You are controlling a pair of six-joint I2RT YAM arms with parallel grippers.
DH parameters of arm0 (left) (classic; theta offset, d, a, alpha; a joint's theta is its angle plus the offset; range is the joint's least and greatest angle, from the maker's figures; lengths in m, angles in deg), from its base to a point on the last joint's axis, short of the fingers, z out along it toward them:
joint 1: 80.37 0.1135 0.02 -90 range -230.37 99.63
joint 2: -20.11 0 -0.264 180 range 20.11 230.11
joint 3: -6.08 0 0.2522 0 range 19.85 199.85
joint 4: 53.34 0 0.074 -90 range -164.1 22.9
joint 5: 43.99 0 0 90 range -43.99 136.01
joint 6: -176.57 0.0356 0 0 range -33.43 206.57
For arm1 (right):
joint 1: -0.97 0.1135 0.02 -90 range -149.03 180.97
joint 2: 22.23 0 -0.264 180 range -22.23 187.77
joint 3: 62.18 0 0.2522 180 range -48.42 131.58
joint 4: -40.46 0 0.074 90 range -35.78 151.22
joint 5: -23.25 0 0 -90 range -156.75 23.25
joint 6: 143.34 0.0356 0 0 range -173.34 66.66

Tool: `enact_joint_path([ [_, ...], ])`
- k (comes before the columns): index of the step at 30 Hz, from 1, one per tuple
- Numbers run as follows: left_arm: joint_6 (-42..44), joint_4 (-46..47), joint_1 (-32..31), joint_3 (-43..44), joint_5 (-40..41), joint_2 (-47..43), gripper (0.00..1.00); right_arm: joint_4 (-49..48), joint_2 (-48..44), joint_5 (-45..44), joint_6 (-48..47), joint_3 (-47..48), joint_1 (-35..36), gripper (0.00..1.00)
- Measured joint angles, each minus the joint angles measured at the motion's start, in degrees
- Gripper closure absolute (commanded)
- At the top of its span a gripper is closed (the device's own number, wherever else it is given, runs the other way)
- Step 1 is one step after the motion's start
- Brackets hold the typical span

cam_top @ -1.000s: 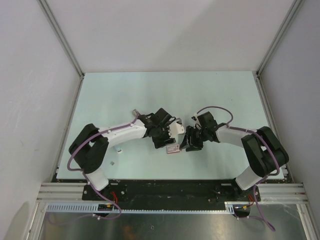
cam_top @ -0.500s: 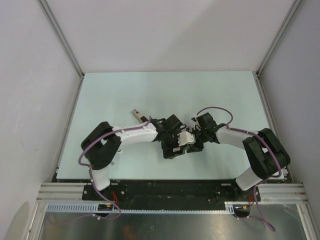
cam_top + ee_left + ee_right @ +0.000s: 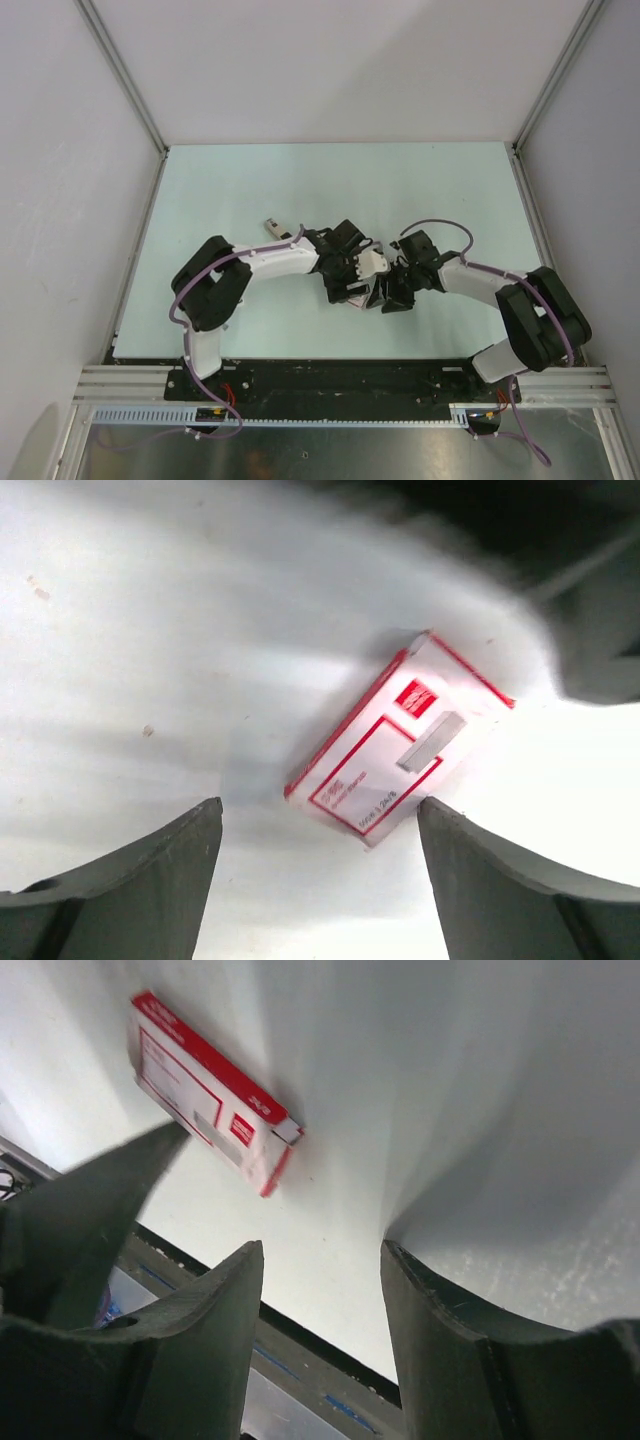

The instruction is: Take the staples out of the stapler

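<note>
1. Left gripper [image 3: 315, 815]: jaws wide, nothing between them. It hangs low over the red-and-white box [image 3: 400, 745], which lies flat on the table [image 3: 450, 190] (a box, not the task's object).
2. Right gripper [image 3: 320, 1255]: jaws moderately apart and empty. It faces the other gripper across the same box, close to the table's near edge.
3. Stapler [image 3: 273, 227]: judged to be the small slim piece lying on the table just beyond the left forearm, to the far left of both grippers and held by neither. Its long axis runs obliquely, far-left to near-right. The left arm is the nearer, so the coming reach would go back and leftward.
4. Hidden or unclear: neither wrist view shows the stapler, and from above it is too small to tell whether it is open or closed. No staples can be made out. The left wrist view is smeared. A dark wedge at the left of the right wrist view cannot be identified.
</note>
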Motion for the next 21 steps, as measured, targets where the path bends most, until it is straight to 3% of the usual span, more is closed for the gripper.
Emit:
enact_joint_path([
  [6,-1.29,0.33,2.27,-2.14,1.07,-2.73,0.09,3.48,-2.99,-0.61,-0.63,-1.49,-2.08,0.38],
  [8,-1.84,-0.92,2.62,-3.85,1.38,-6.86,0.03,4.11,-3.80,-0.63,-0.79,-1.62,-3.50,0.28],
  [10,-2.71,-2.21,2.60,-4.42,1.90,-12.22,0.01,4.07,-4.81,-0.72,-0.92,-1.62,-4.50,0.10],
  [12,-3.69,-2.64,2.56,-4.42,3.34,-19.15,0.01,3.65,-6.27,-0.87,-1.07,-1.57,-4.76,0.03],
  [16,-5.84,-4.39,4.48,-3.41,4.37,-32.11,0.01,3.17,-8.41,-1.90,-1.70,0.46,-4.76,0.01],
  [21,-9.20,-7.72,10.86,-2.05,6.40,-40.48,0.01,3.23,-9.49,-4.17,-2.62,7.04,-4.98,0.01],
])
